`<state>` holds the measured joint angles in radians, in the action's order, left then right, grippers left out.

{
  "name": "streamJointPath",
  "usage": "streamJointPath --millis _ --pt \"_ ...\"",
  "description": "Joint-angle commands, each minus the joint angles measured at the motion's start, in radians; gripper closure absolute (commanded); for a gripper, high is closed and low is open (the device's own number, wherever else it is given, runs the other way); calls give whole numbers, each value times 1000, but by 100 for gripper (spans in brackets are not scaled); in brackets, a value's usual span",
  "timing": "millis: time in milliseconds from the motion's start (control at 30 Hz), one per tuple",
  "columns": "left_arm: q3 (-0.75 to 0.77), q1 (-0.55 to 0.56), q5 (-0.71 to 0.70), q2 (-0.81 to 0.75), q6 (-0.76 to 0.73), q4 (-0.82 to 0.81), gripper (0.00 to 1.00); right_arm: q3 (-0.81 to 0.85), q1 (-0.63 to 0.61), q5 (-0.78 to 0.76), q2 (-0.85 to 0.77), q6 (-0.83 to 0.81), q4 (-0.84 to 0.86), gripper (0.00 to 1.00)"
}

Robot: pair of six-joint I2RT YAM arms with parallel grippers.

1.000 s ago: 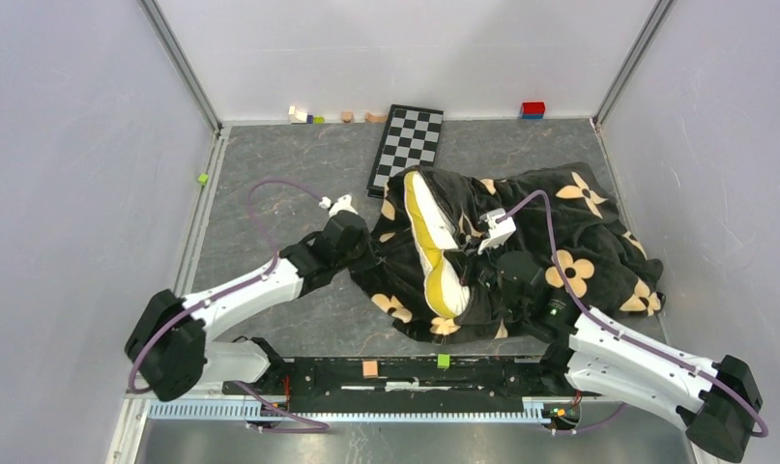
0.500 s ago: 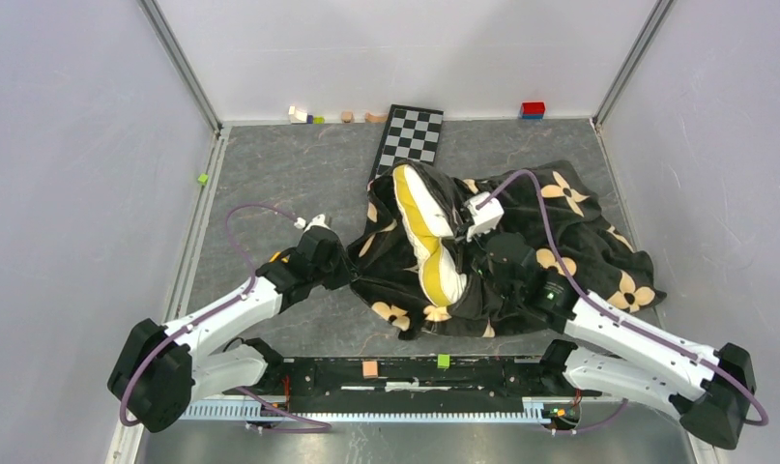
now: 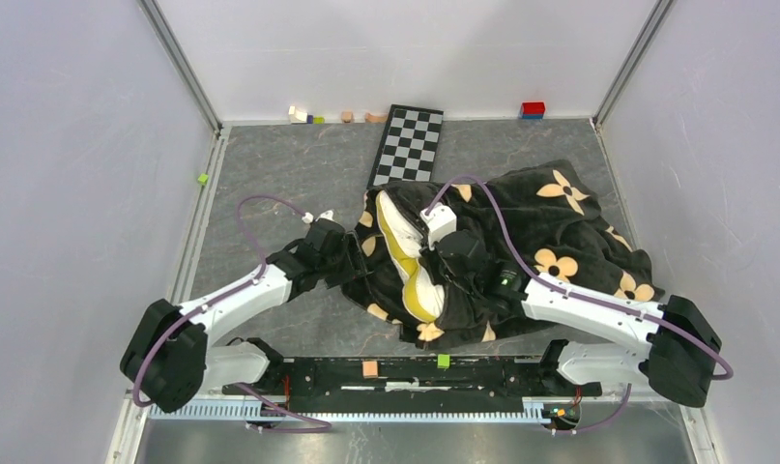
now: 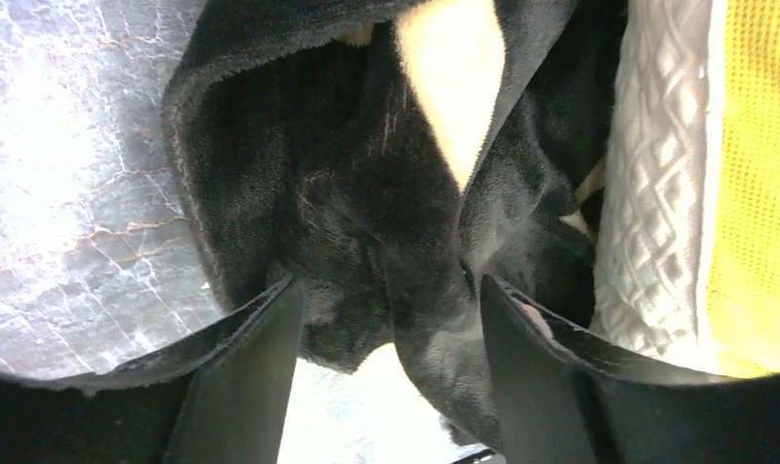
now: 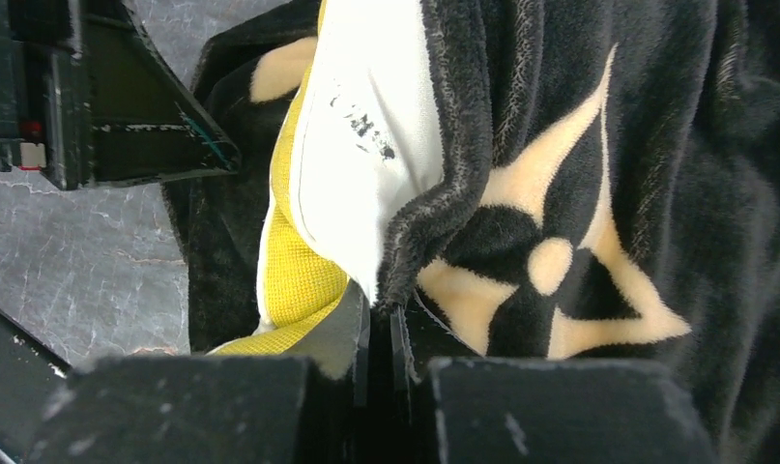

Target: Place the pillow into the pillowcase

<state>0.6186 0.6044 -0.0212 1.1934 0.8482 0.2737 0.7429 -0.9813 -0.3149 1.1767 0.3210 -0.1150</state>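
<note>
We see the plump cream-white quilted pillow (image 3: pixel 393 224) with its yellow band standing on edge near the middle of the grey marbled desk (image 3: pixel 289 174), wedged in the open left end of the black plush pillowcase (image 3: pixel 560 232) printed with tan flowers and stars. Black fabric lies against both of its sides, while its top edge and yellow band are uncovered. The rest of the pillowcase spreads rumpled to the right. The right tool (image 5: pixel 381 333) has its jaws almost together, pinching the pillowcase's hem where it laps over the pillow's white face, and the yellow band touches one finger. The left tool (image 4: pixel 386 300) sits just left of the pillow with its jaws partly apart, and a thick fold of the pillowcase's edge lies below and between them. Beyond, a black-and-white checkered board (image 3: pixel 408 143) lies near the far wall, its near edge overlapped by the pillowcase.
</note>
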Motion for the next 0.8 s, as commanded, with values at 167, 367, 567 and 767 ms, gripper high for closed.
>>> streamJointPath --millis 167,367,567,767 --pt "46 -4 60 158 19 -164 11 67 8 21 40 15 -15 82" --pt "78 -3 54 302 55 -239 28 110 7 -14 50 31 -52 58" --pt "84 -2 45 320 62 -269 81 140 7 -31 82 33 -109 45" --pt "102 -1 49 289 39 -243 98 151 1 15 68 41 -100 32"
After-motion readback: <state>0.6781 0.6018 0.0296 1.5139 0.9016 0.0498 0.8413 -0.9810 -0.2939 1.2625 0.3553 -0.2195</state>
